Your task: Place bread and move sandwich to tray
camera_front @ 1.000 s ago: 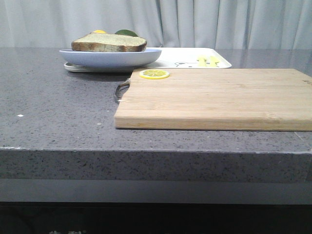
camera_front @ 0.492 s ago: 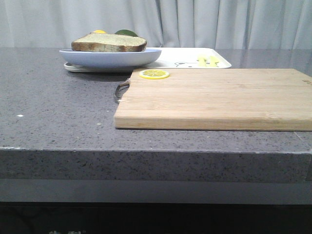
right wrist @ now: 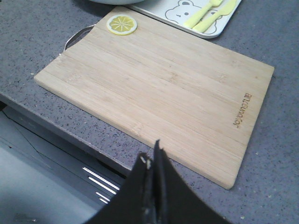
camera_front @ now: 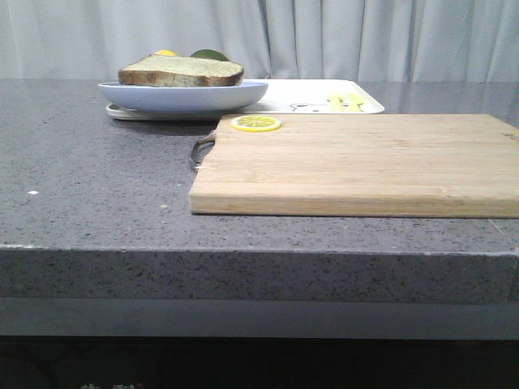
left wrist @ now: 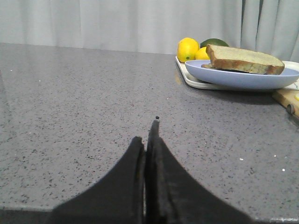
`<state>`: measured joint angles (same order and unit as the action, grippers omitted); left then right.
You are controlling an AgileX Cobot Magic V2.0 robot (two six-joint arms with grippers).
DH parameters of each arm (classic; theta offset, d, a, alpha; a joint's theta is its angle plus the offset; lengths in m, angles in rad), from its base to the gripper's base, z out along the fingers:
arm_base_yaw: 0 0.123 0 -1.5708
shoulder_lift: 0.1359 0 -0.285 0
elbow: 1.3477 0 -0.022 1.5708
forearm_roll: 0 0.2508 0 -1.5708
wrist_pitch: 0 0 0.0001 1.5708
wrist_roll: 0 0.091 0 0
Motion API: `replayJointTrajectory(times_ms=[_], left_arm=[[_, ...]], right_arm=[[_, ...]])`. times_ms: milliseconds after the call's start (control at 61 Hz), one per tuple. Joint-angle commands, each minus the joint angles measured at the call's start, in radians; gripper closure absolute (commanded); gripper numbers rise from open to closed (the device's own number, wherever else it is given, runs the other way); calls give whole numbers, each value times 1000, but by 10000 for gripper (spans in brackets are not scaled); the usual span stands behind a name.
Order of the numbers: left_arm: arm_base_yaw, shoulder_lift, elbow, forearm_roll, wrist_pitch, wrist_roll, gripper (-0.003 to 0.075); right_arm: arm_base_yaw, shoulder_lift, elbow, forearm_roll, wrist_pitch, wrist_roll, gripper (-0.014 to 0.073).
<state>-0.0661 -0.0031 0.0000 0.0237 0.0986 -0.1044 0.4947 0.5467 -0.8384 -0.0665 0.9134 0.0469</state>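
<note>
A thick plain slice of bread (camera_front: 180,71) with a brown crust lies on a round light-blue plate (camera_front: 182,96) at the back left. The plate rests on the left end of the white tray (camera_front: 280,91), which carries a bear and yellow print. In the left wrist view the bread (left wrist: 243,60) sits far off across bare counter from my left gripper (left wrist: 149,135), which is shut and empty. My right gripper (right wrist: 152,156) is shut and empty over the counter's front edge, just short of the wooden cutting board (right wrist: 163,88). The sandwich is out of view.
A lemon slice (camera_front: 256,123) lies on the cutting board's far left corner (right wrist: 122,24). Two lemons (left wrist: 189,49) and a green fruit (left wrist: 214,43) sit on the tray behind the plate. A grey curtain closes off the back. Neither arm shows in the front view.
</note>
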Motion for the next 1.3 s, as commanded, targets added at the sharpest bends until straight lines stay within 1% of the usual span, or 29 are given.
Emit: replayJointTrajectory(times_ms=[0, 1066, 1131, 1197, 1279], left_arm=[[-1, -24, 7, 10, -109, -36, 738], [-1, -22, 7, 10, -112, -36, 738], [-1, -22, 7, 10, -112, -36, 738], [-1, -22, 7, 10, -112, -36, 738], [-1, -22, 7, 10, -112, -36, 738]], right_arm=[[-6, 7, -24, -10, -63, 0, 712], [-6, 7, -24, -10, -64, 0, 712], [-5, -13, -2, -11, -81, 0, 712], [-39, -43, 29, -21, -105, 0, 712], [-117, -97, 98, -20, -174, 0, 712]])
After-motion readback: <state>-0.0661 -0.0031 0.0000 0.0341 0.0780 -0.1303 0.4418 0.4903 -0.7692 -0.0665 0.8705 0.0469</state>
